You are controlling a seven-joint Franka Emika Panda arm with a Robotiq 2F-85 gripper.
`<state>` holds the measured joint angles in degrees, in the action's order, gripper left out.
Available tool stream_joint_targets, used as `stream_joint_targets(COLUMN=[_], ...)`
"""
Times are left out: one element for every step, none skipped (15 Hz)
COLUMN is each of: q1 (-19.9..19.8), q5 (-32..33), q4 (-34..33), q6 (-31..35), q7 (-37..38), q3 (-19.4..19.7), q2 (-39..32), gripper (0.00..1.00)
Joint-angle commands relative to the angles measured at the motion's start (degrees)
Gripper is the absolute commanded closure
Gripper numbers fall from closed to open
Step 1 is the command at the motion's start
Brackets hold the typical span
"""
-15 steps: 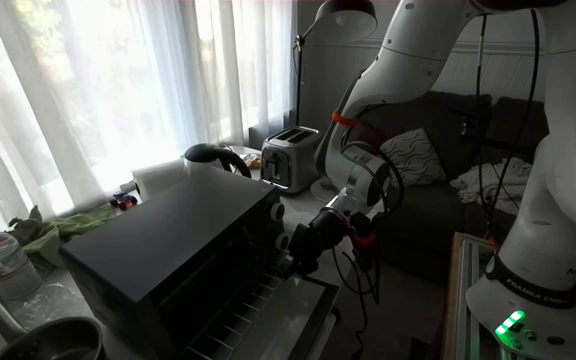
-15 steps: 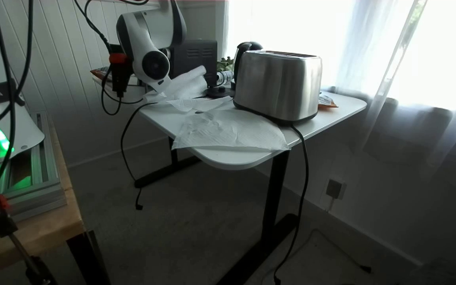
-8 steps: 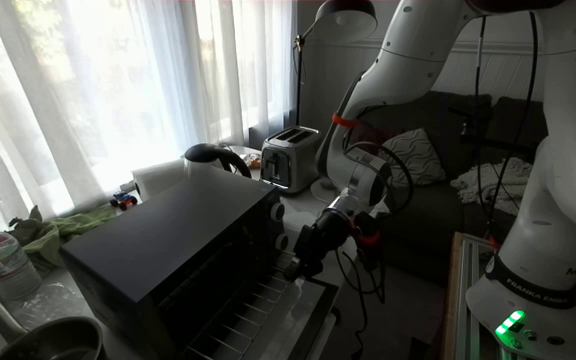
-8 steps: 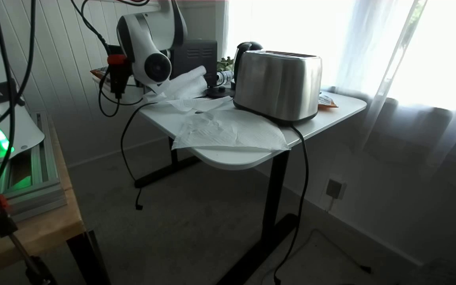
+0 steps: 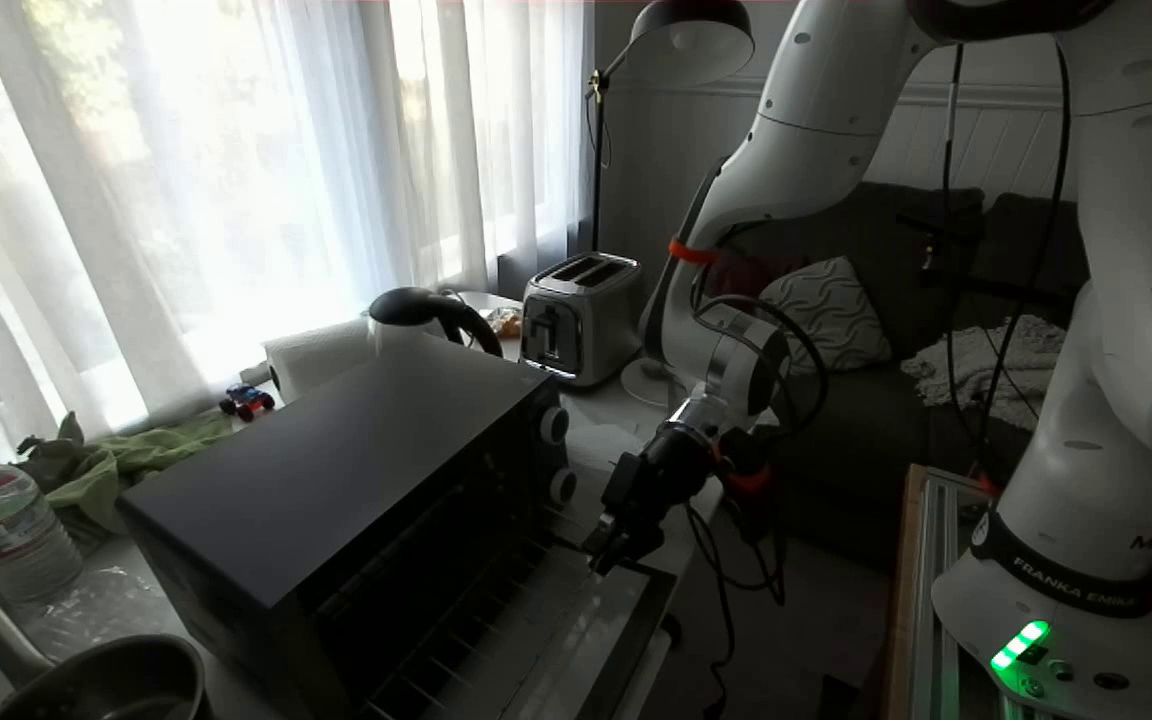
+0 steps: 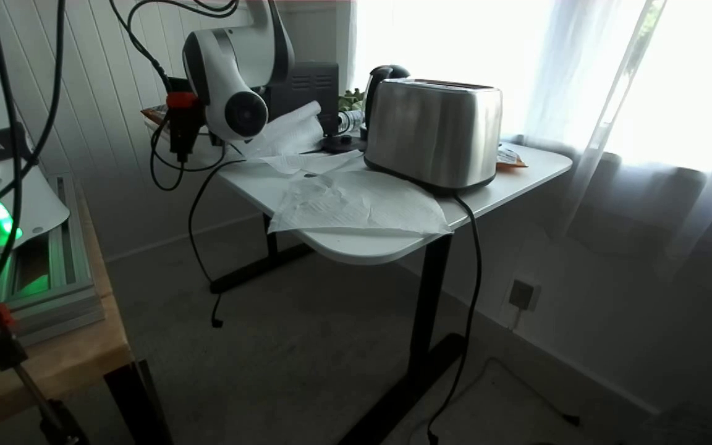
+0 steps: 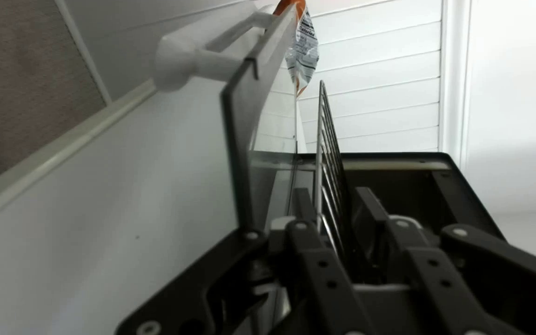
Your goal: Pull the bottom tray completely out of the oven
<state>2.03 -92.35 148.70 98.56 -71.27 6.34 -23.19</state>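
Note:
The oven [image 5: 336,450] is a large black box with its door down; its back shows in an exterior view [image 6: 309,93] and its opening in the wrist view [image 7: 445,160]. The bottom tray [image 5: 448,670] is a silvery rack of parallel bars, partly out over the lowered door. In the wrist view the tray [image 7: 327,153] passes between my fingers, close to the left one and apart from the right one. My gripper [image 5: 598,562] is at the tray's front edge near the knob end. In the wrist view the gripper [image 7: 338,202] has its fingers apart.
The lowered oven door [image 7: 240,125] with its white handle lies beside the tray. A silver toaster [image 5: 581,320] stands beyond the oven. A pot [image 5: 116,680] and a bottle [image 5: 11,530] stand at the near end. White sheets [image 6: 356,207] lie on the table.
My gripper has moved away from the oven and slightly down. The tray's front edge has shifted outward over the door, and its bars now look blurred.

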Motion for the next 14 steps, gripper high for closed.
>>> stream_joint_targets(q1=[-2.64,-3.12,-3.48,-3.66,-3.68,-3.69,-3.72,-3.77,-3.71,-3.78,-4.09,-4.23,-4.52,-5.03], q5=[3.2,3.72,4.05,4.15,4.32,4.42,4.74,5.73,6.59,7.78,8.68,9.72,10.53,11.26], q4=[-0.04,-0.16,-0.32,-0.38,-0.55,-0.72,-1.06,-1.31,-1.21,-0.88,-0.63,-0.47,-0.36,-0.58], q6=[-0.9,-1.13,-1.94,-2.67,-3.18,-3.58,-4.46,-5.44,-5.37,-4.49,-4.72,-4.61,-4.71,-5.6], q7=[0.15,0.11,0.07,0.12,0.1,-0.12,-0.5,-0.44,-0.16,0.14,-0.21,-0.1,-0.19,-0.48], q3=[1.49,1.66,1.63,1.59,1.62,1.66,1.6,1.64,1.88,2.54,2.86,3.19,3.53,3.68], q2=[-1.75,-1.85,-1.84,-1.78,-1.73,-1.65,-1.61,-1.45,-0.94,0.03,0.77,1.43,2.05,2.31], gripper=[0.4,0.34,0.27,0.2,0.14,0.06,0.02,0.0,0.0,0.0,0.0,0.0,0.0,0.0])
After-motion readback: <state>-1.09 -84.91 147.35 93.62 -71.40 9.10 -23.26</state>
